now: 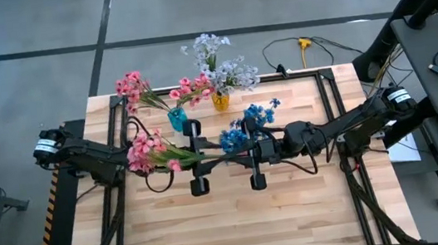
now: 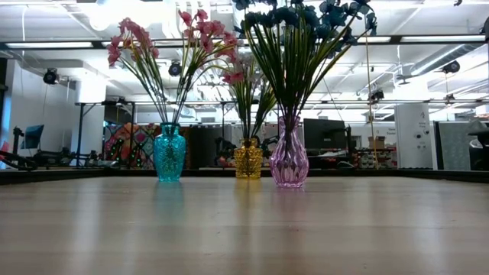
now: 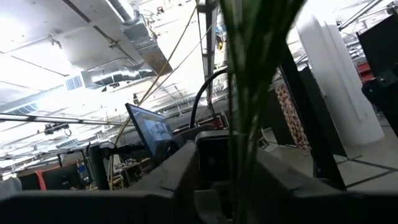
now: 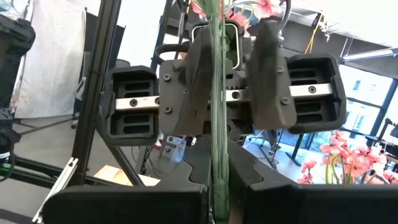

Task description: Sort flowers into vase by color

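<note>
From above, two vases stand near the far edge of the wooden table point(image 1: 240, 229) and a third nearer the middle. Take the yellow vase point(image 1: 221, 101) as the landmark: it holds the pale white-lavender flowers point(image 1: 216, 64). Just beside it on the left arm's side is the teal vase point(image 1: 177, 119) with pink flowers point(image 1: 156, 90); on the right arm's side is a vase that cannot be made out from overhead, under the blue flowers point(image 1: 252, 122). Nearer than the yellow vase, both arms meet over the middle of the table. The left gripper point(image 1: 196, 157) and right gripper point(image 1: 255, 153) face each other, with a loose pink spray point(image 1: 152, 153) stretched between them, its blooms on the left arm's side.

The table-level view shows the teal vase point(image 2: 170, 153), the yellow vase point(image 2: 247, 159) and a pink-tinted glass vase point(image 2: 289, 160), each already filled; neither gripper shows here.

The left wrist view shows green stems point(image 3: 255, 93) running up between that arm's own fingers; whether the jaws are pinching the stems I cannot tell.

In the right wrist view the right gripper point(image 4: 219, 193) is clamped on the stems point(image 4: 217, 93), with the left gripper point(image 4: 230, 93) facing it, jaws either side of the stem.

Most of the sorting looks finished. What seems left is this pink spray, which belongs in the teal vase.
</note>
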